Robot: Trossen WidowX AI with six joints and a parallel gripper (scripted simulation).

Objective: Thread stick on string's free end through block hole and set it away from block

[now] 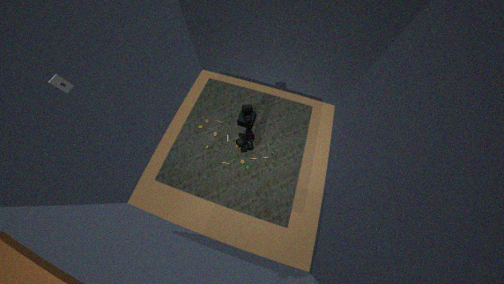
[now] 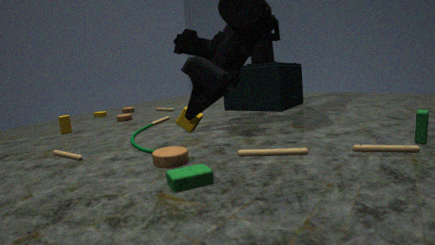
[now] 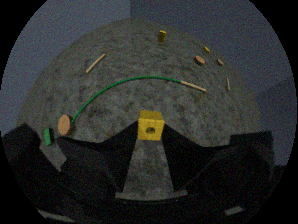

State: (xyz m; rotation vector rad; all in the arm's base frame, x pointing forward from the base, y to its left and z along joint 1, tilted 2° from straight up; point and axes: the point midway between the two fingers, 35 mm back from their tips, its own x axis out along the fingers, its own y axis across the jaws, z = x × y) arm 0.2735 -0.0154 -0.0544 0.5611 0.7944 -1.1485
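Observation:
The yellow block (image 2: 186, 123) (image 3: 151, 129) with a dark round hole is between my fingertips, and my gripper (image 2: 192, 116) (image 3: 149, 125) is shut on it. The block is tilted in the exterior view; whether it touches the table is hard to tell. The round wooden button (image 2: 170, 157) (image 3: 64, 125) (image 1: 242, 161) lies on the table. The green string (image 2: 134, 142) (image 3: 112, 86) curves from it to the thin wooden stick (image 2: 161, 120) (image 3: 193, 86) (image 1: 227, 138), which lies on the table beyond the block in the wrist view. The string is not through the hole.
Loose sticks (image 2: 272, 152) (image 2: 385, 148) (image 2: 68, 154) (image 3: 95, 63) lie around. A green block (image 2: 190, 177) (image 3: 48, 136) lies by the button, another green block (image 2: 421, 126) stands far right. Two yellow pieces (image 2: 65, 124) (image 2: 100, 113) and two loose round discs (image 2: 124, 117) (image 2: 128, 109) are at the left.

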